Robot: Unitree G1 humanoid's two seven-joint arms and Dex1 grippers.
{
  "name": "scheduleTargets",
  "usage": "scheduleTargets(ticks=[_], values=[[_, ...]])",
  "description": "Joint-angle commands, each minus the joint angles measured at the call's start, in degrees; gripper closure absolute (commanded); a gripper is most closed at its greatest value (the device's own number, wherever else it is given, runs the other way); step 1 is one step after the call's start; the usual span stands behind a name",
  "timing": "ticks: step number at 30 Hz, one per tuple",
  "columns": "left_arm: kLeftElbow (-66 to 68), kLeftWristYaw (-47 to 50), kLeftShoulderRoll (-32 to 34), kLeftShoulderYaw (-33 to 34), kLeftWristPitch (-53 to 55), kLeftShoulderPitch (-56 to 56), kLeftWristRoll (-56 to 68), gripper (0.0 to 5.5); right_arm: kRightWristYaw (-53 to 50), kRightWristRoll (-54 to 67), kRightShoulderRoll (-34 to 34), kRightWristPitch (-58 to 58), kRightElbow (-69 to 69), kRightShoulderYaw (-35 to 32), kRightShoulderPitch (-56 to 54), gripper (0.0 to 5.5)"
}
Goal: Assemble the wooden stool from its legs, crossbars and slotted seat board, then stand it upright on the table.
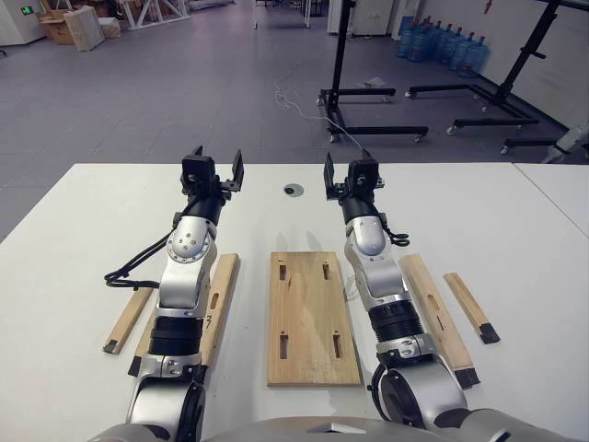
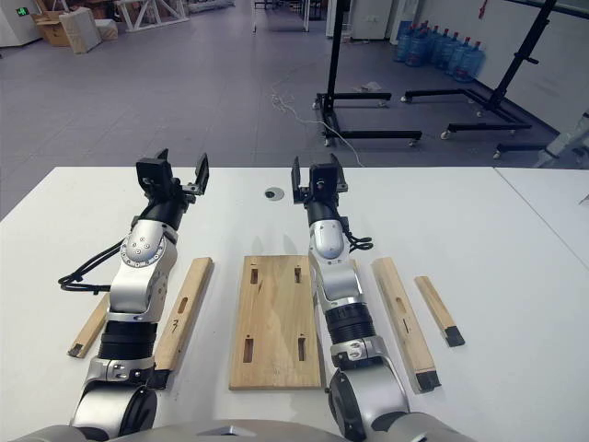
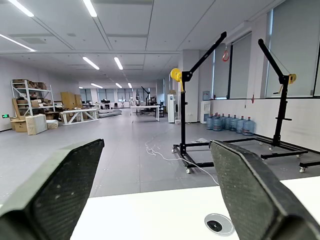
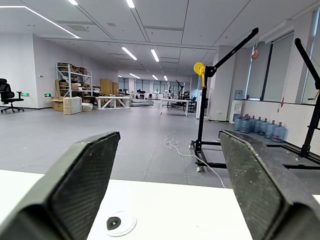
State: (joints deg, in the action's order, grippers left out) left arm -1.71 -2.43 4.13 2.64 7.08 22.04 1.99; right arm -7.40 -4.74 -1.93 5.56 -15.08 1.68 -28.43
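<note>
The left hand [image 1: 217, 166] and the right hand [image 1: 351, 175] are matt black, their pads [image 3: 55, 195] finely woven in texture, over a plain white bench [image 1: 83, 230] with a grey grommet [image 1: 294, 191] between the two. Behind the hands the board [image 1: 313, 318] is pale honey wood with four dark slots, and the legs [image 1: 219, 304] and crossbars [image 1: 471, 307] to either side are the same pale wood, tipped black. Beyond the hands the floor [image 1: 184, 74] is grey, the stands [image 1: 342, 55] black and the bottles [image 1: 442, 41] blue.

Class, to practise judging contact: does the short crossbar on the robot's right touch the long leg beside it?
Apart. The right eye view shows a strip of bare table between the short crossbar and the long leg.
</note>
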Motion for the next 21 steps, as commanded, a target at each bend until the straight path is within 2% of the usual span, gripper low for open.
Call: scheduleTargets(ticks=[1,15,21], values=[[2.29,1.25,-1.23,-0.94,-0.45,-0.76,-1.01,1.63,0.32,-0.57,1.16,0.48,-0.14,-0.46,0.17,1.85],[2.32,6.19,-3.34,-4.76,-5.44,-2.13,-7.13,1.63,5.53,1.27,6.51,-0.72,0.30,-2.69,2.83,1.85],[2.73,5.44,-3.83,-4.16,-5.29,-1.94,-6.07,1.63,6.28,1.96,4.96,-2.34,1.14,-1.88,3.07,1.85]])
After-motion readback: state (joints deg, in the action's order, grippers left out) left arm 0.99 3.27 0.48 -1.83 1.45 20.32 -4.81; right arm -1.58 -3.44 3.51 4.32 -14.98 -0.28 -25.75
